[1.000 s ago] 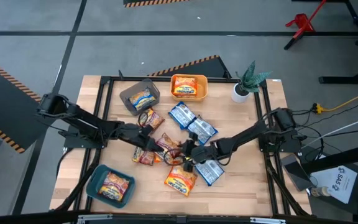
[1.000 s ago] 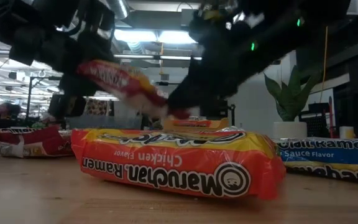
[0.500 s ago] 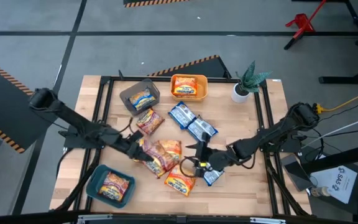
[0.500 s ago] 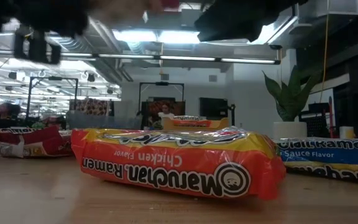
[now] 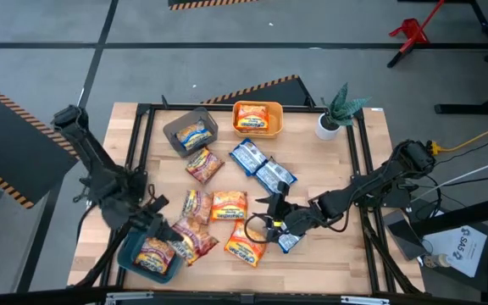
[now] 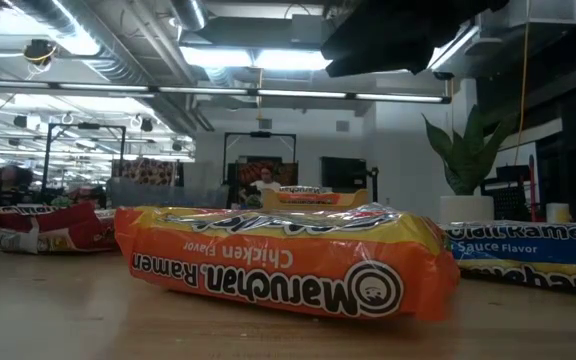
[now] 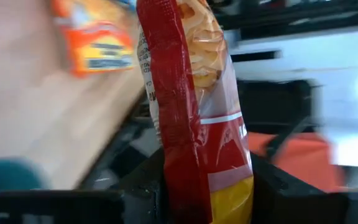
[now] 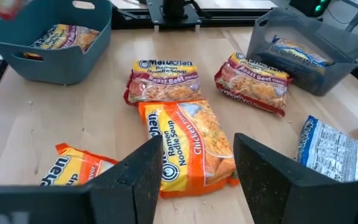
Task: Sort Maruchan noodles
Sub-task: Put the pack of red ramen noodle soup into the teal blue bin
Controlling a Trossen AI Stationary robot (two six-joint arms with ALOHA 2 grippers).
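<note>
Left gripper pinches a red noodle packet beside the teal bin, bottom edge hidden between the fingers. Right gripper hangs open above an orange packet, arm mostly cropped in low view.

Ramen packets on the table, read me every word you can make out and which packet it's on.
"Maruchan Ramen", "Chicken Flavor": orange packet, upside down.
"Ramen", "Sauce Flavor": blue packet.
"Maruchan Ramen Noodle Soup", "Roast Beef": red packet.
"Ramen Noodle Soup", "Chicken Flavor": orange packet.
Other print is too small or blurred to read.
</note>
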